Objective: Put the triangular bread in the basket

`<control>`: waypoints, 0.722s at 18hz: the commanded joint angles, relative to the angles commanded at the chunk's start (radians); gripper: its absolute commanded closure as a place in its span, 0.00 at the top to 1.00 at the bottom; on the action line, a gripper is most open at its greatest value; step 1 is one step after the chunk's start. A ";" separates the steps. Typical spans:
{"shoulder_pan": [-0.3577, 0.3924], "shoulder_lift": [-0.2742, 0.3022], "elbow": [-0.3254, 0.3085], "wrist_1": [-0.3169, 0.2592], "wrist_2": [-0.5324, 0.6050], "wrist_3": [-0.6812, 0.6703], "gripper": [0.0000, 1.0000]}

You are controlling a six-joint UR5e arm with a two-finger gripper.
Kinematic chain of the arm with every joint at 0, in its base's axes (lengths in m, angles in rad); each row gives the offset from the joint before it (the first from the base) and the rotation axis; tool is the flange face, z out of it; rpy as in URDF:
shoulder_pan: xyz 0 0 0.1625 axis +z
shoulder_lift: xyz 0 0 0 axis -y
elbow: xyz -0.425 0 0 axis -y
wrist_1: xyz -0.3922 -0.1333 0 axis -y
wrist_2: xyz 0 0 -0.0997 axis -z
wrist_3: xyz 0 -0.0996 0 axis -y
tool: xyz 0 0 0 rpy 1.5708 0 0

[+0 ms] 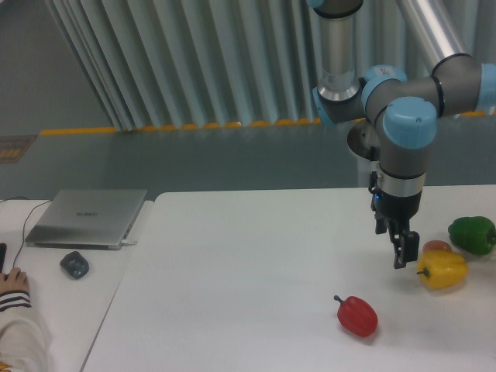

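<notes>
Triangular bread: not surely in view. Small orange-tan lump [436, 246] tucked behind and touching yellow bell pepper [443, 269] at right edge of tabletop [248, 263]; possibly the bread, too hidden and small to confirm. Basket: nowhere in frame.

Gripper [399, 260] hanging just left of yellow pepper, pointed down, tips well above tabletop, apart from pepper and lump. Fingers dark and narrow from this angle; cannot tell whether spread or pressed together. Nothing seen between them.

Green bell pepper [471, 234] beyond, near the lump. Red bell pepper [358, 315] nearer the camera, well apart from gripper.

Step judged: search and approach, no grasp made yet. Next move calls for fixing on the wedge, not the yellow pepper, then lining up over it and descending without nudging the peppers crowding it.
</notes>
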 joint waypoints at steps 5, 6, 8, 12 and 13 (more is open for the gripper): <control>-0.015 -0.006 0.015 0.011 -0.002 0.003 1.00; -0.005 -0.015 0.017 0.021 0.014 0.006 1.00; 0.038 -0.009 0.009 0.031 0.026 0.015 1.00; 0.051 -0.024 0.021 0.041 0.125 0.055 1.00; 0.048 -0.031 0.018 0.044 0.196 0.072 1.00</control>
